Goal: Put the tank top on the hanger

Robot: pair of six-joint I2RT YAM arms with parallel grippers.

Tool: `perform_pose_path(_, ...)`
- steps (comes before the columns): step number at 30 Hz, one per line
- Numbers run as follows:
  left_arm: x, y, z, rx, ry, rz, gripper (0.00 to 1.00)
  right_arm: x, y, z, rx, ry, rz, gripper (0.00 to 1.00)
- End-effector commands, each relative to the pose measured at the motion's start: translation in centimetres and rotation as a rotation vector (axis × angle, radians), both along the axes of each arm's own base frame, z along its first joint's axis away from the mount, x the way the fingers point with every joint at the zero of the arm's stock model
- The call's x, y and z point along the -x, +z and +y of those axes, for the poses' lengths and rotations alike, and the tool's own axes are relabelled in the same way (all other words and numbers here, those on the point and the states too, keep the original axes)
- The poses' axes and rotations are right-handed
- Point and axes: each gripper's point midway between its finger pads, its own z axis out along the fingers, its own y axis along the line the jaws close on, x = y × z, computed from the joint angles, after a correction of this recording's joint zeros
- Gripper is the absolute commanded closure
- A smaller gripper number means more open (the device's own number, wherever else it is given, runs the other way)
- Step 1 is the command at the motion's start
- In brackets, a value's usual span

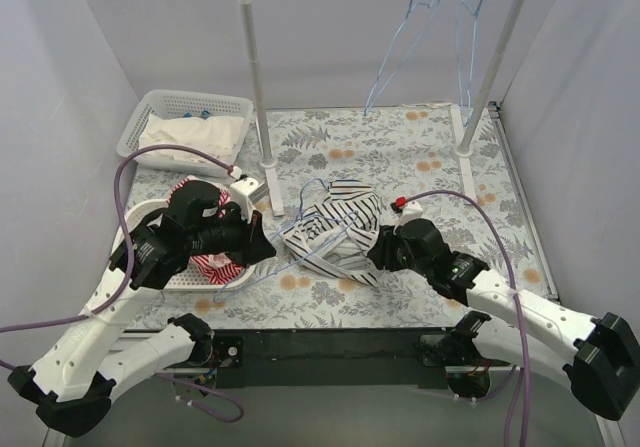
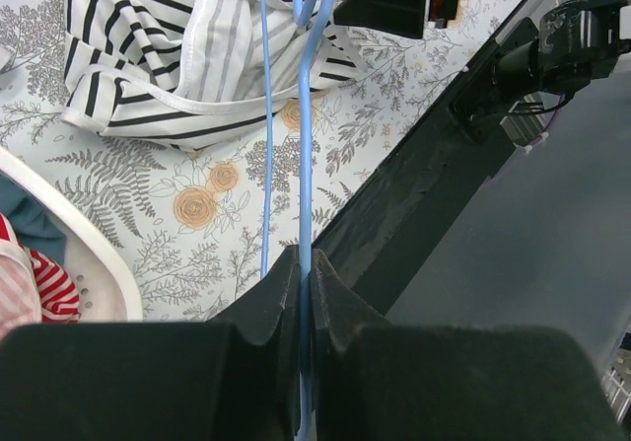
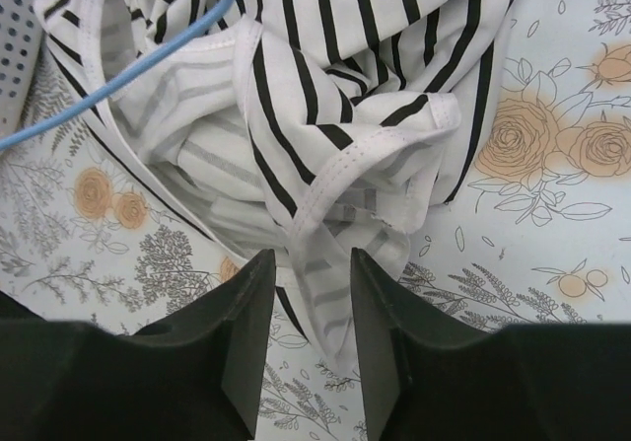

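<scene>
The tank top (image 1: pixel 335 229), white with dark stripes, lies crumpled on the floral table between my grippers. It also shows in the left wrist view (image 2: pixel 148 46) and the right wrist view (image 3: pixel 335 86). The pale-blue wire hanger (image 1: pixel 305 250) lies across it, partly threaded through the cloth. My left gripper (image 1: pixel 266 247) is shut on the hanger's wire (image 2: pixel 305 165), jaws pressed on it (image 2: pixel 307 258). My right gripper (image 1: pixel 376 251) is open at the garment's near right edge. Its jaws straddle a hemmed strip of cloth (image 3: pixel 312 263). The hanger wire (image 3: pixel 118 81) crosses the cloth's upper left.
A white basket (image 1: pixel 140 212) holding a red-and-white striped garment (image 1: pixel 215 265) sits under my left arm. Another basket (image 1: pixel 150 107) with folded white cloth (image 1: pixel 190 135) stands at the back left. A white rack (image 1: pixel 255 87) carries two more blue hangers (image 1: pixel 400 47). The table's black front edge (image 2: pixel 424 204) is close.
</scene>
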Motion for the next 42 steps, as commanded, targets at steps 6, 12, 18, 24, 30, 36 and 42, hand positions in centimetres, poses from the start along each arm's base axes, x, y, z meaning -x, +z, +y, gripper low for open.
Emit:
perform_pose_path(6,1.7,2.5,0.5,0.057,-0.007,-0.009,1.00,-2.1,1.4,1.8,-0.012,0.017,-0.051,0.76)
perform_pose_path(12,1.9,1.8,-0.5,0.049,-0.065,0.035,1.00,-4.0,5.8,-0.6,-0.034,-0.074,-0.131,0.99)
perform_pose_path(18,1.6,0.9,-1.1,0.046,-0.091,0.051,1.00,-4.5,6.9,-1.7,-0.027,-0.098,-0.131,0.99)
perform_pose_path(24,1.4,-0.1,-2.3,0.071,-0.142,0.071,1.00,-4.1,9.7,-0.9,-0.102,-0.044,-0.168,0.99)
perform_pose_path(30,0.3,-0.9,-3.6,0.086,-0.176,0.061,1.00,-3.7,12.6,0.3,-0.149,0.034,-0.209,0.99)
perform_pose_path(36,-0.6,-0.6,-4.2,0.119,-0.188,-0.015,1.00,-2.7,14.4,1.6,-0.199,0.122,-0.218,0.99)
perform_pose_path(42,-1.7,-1.1,-5.4,0.153,-0.213,-0.054,1.00,-2.7,15.2,0.8,-0.177,0.100,-0.240,0.99)
